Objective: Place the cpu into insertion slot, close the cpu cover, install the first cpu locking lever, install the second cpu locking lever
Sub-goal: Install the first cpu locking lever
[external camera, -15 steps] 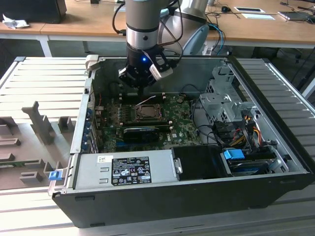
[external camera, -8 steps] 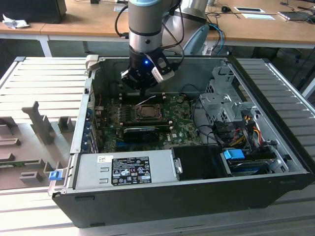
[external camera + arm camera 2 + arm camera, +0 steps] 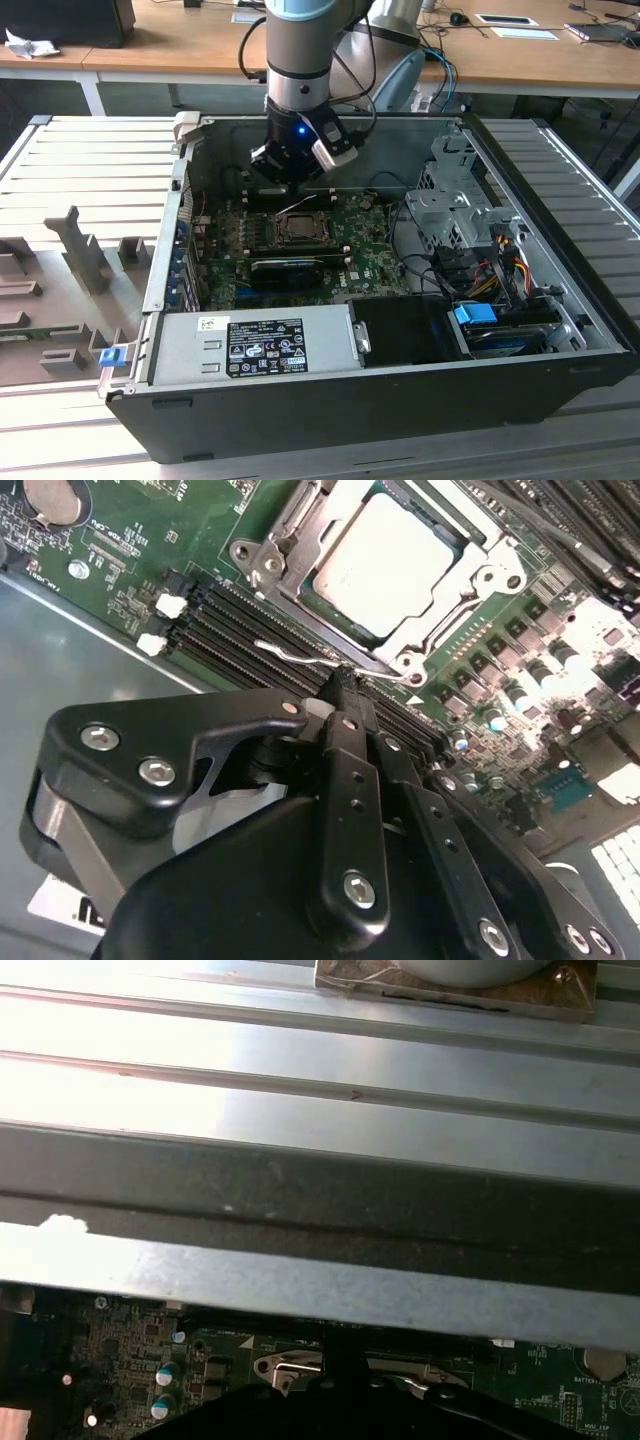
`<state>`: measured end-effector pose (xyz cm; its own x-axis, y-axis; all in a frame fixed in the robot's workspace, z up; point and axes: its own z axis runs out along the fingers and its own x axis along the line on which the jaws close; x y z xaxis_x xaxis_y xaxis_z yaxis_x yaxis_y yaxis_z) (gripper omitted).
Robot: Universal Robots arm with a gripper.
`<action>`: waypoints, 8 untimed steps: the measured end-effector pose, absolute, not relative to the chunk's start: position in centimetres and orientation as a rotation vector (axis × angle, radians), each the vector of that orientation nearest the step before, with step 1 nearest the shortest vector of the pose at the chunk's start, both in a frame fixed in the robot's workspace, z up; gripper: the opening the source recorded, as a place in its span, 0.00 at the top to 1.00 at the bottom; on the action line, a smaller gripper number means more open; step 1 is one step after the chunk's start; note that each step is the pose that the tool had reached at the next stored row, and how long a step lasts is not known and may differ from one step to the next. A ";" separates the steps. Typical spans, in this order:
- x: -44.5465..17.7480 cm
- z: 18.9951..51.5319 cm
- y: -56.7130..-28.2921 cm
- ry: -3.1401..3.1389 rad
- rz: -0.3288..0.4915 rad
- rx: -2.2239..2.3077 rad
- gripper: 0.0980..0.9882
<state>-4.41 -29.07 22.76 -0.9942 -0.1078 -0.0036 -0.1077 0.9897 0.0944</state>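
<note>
The cpu lies flat in the insertion slot on the green motherboard, its silver top showing. The cpu cover is down over it, framing the chip with its square window. A thin wire locking lever runs along the socket's near side, its free end standing off the board. My gripper is shut, with the fingertips right against this lever near its middle. In the exterior view the gripper hangs just behind the socket. In the first wrist view the lever's hooked end shows in front of the gripper.
Black memory slots run beside the socket under the gripper. The case's back wall stands close behind it. A grey power supply, a drive cage and loose cables fill the case's front and right.
</note>
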 end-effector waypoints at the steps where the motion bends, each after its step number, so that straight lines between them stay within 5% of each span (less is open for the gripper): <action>1: -4.4 22.7 -29.1 -3.132 -0.148 0.169 0.99; 8: -3.7 22.5 -28.9 -3.132 -0.149 0.170 0.99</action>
<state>-3.65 -28.89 22.46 -0.9942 -0.1079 -0.0035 -0.1077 0.9897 0.0945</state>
